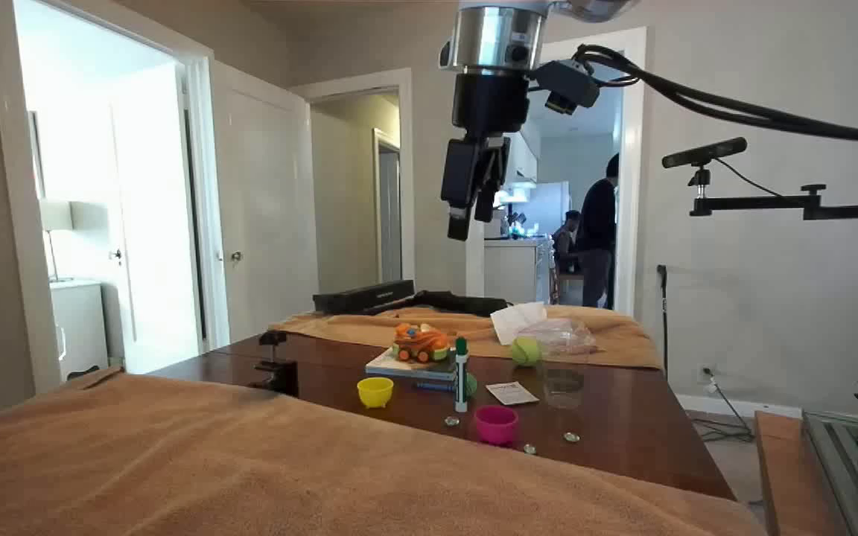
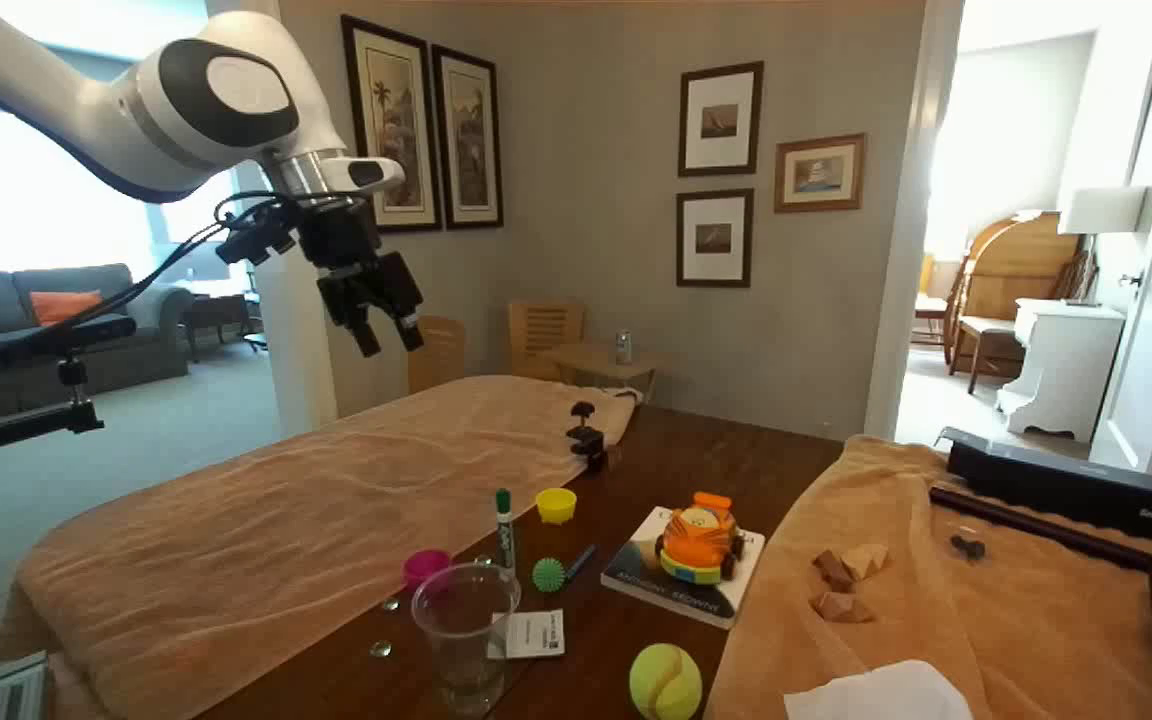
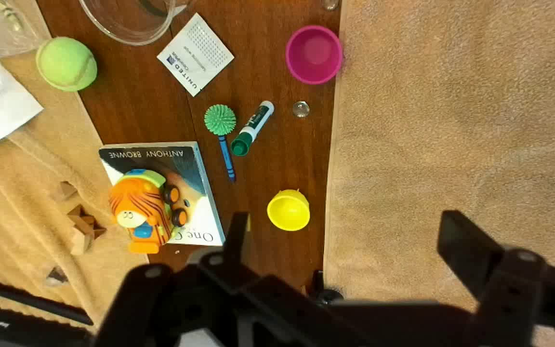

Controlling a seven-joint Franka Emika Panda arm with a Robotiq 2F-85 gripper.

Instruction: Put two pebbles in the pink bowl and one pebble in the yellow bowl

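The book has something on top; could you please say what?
An orange toy sits on the book; the part beneath it is covered and cannot be seen.

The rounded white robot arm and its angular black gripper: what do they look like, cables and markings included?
The arm is smooth white with rounded segments, a dark oval joint cover with a paler centre, and a shiny silver cylindrical collar. The gripper is black, angular and two-fingered. Black cables loop beside a small boxy black unit. No legible lettering on either.

Pink bowl (image 1: 496,426), three clear pebbles (image 1: 571,437) nearby, yellow bowl (image 1: 375,394)
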